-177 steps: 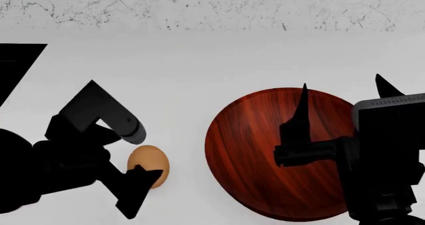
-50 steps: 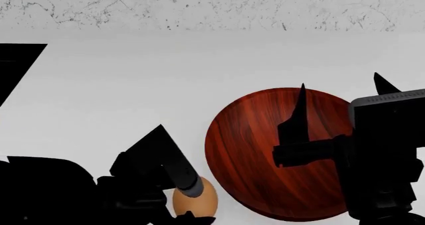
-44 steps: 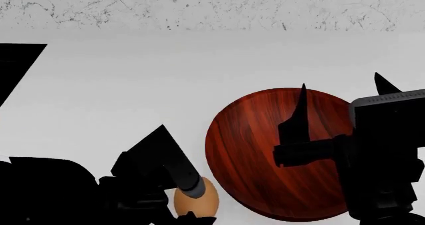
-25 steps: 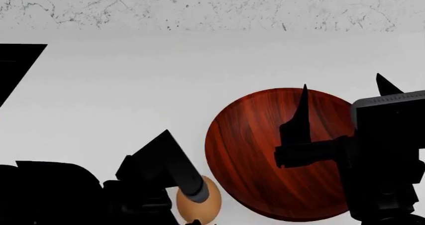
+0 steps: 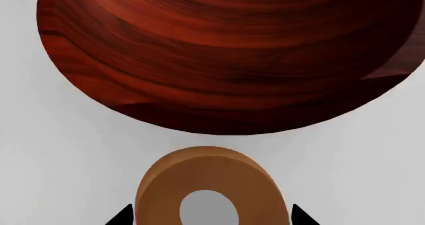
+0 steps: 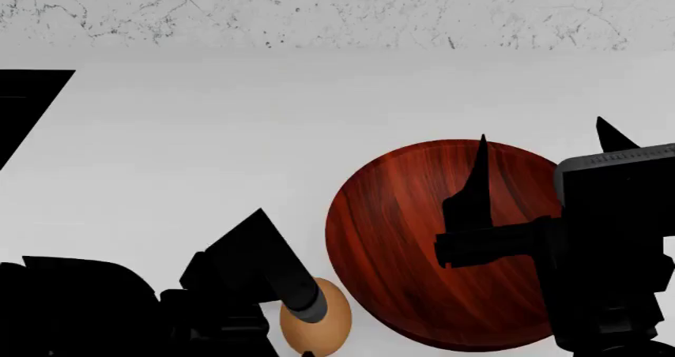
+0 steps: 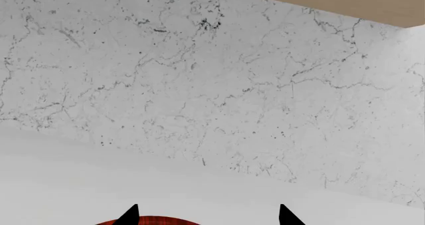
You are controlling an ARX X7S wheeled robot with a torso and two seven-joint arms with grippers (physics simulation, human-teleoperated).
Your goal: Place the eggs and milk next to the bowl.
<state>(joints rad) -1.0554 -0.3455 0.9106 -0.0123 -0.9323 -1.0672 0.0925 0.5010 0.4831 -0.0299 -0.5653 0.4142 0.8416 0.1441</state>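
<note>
Matte black arms; pointed black fingertips [image 6: 482, 148]; grey left pad [image 6: 307, 306].

A kitchen, white counter [image 6: 264, 136], marble wall [image 7: 199, 85] behind it, wooden bowl [image 6: 401, 238], brown egg [image 6: 322, 329]

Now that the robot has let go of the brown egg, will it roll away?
It might. The egg looks smooth and rounded with no flat side, so it could rock or roll a little on the flat white counter. It sits right beside the bowl, whose wall would probably stop it on that side. The left gripper seems open around it, so moving away gently should help.
</note>
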